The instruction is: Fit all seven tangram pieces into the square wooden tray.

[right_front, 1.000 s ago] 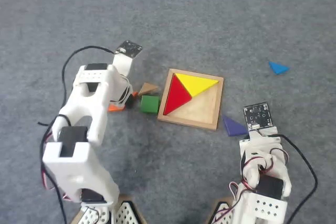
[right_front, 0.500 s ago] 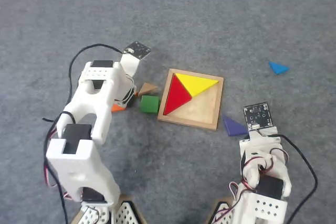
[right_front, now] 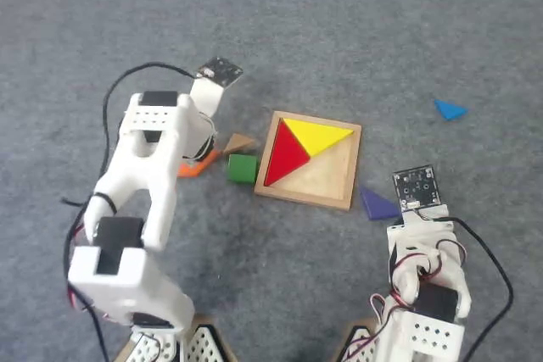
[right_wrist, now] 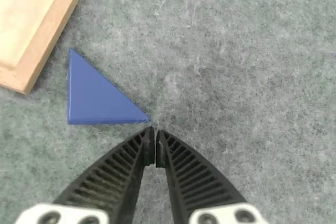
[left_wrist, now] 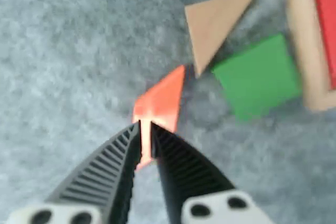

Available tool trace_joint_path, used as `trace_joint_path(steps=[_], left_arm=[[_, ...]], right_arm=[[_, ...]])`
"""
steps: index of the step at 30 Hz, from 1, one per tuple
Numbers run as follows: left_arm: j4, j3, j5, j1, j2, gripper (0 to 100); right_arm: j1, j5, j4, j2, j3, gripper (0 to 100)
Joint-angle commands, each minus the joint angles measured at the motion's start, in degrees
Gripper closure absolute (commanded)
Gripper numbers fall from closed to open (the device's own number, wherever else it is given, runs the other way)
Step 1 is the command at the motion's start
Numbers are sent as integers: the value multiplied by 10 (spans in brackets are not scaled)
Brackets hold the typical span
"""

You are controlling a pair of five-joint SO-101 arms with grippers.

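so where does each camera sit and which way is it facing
High view: fixed over the table, looking down on the tray, left arm and right arm.
Left wrist view: on the left wrist, looking along the left gripper, shut on the orange piece, by the green square.
Right wrist view: on the right wrist, looking past the shut right gripper at the dark blue triangle.
Shared: both wrist views catch the tray.

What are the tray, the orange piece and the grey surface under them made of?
Tray: pale bare wood, faint grain showing.
Orange piece: likely painted wood or plastic; flat, even matte colour leaves it open.
Grey surface: felt or short carpet, visibly fuzzy fibres.
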Motion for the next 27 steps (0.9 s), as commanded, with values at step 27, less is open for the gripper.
trace_joint_path(steps=[27], left_arm=[[-25, -22, 47, 16, 103, 946]], right_arm=[[-5, 8, 2, -8, 10, 991]])
